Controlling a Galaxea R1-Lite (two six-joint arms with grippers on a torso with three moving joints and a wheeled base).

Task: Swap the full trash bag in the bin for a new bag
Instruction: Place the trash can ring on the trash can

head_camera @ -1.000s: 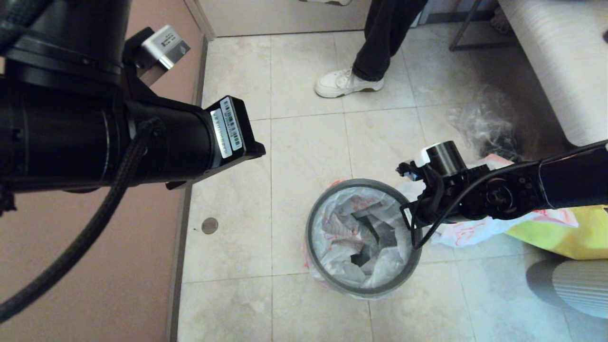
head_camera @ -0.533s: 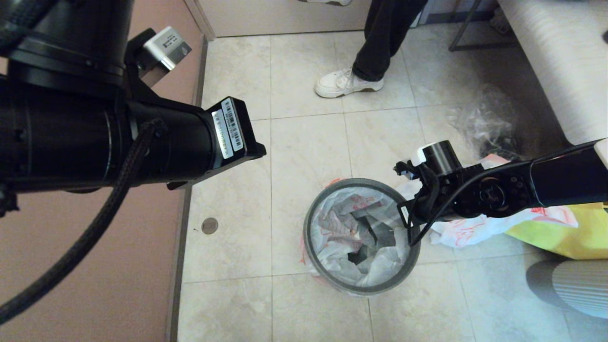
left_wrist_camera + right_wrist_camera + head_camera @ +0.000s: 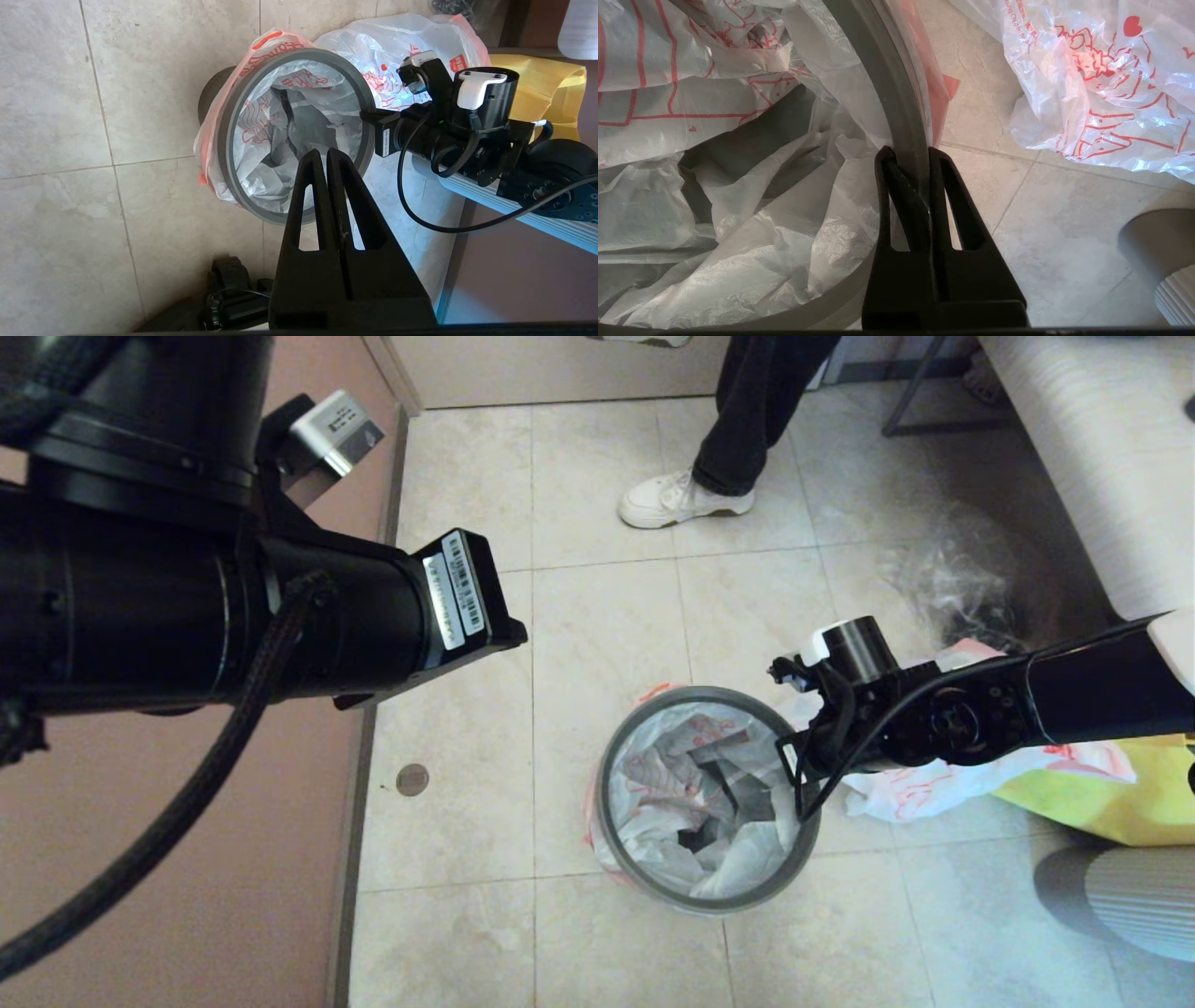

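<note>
The bin (image 3: 611, 775) stands on the tile floor with its dark grey ring rim (image 3: 896, 93) on top. The new bag (image 3: 672, 775), white with red print, lines it, and its edge hangs outside under the ring (image 3: 224, 140). My right gripper (image 3: 909, 151) is shut on the ring at the bin's right side (image 3: 798, 775). The full trash bag (image 3: 915, 784) lies on the floor just right of the bin (image 3: 1101, 93); its contents do not show. My left gripper (image 3: 325, 151) is shut and empty, held high off the bin's far-left side.
A person's leg and white shoe (image 3: 681, 499) stand beyond the bin. A clear plastic bag (image 3: 962, 579) and a sofa (image 3: 1102, 448) are at the back right, a yellow fabric bag (image 3: 1111, 793) at the right. A pink wall (image 3: 187, 859) runs along the left.
My right arm has shifted a little to the left, still shut on the ring, and the bin has moved slightly left with it. The left arm has barely moved.
</note>
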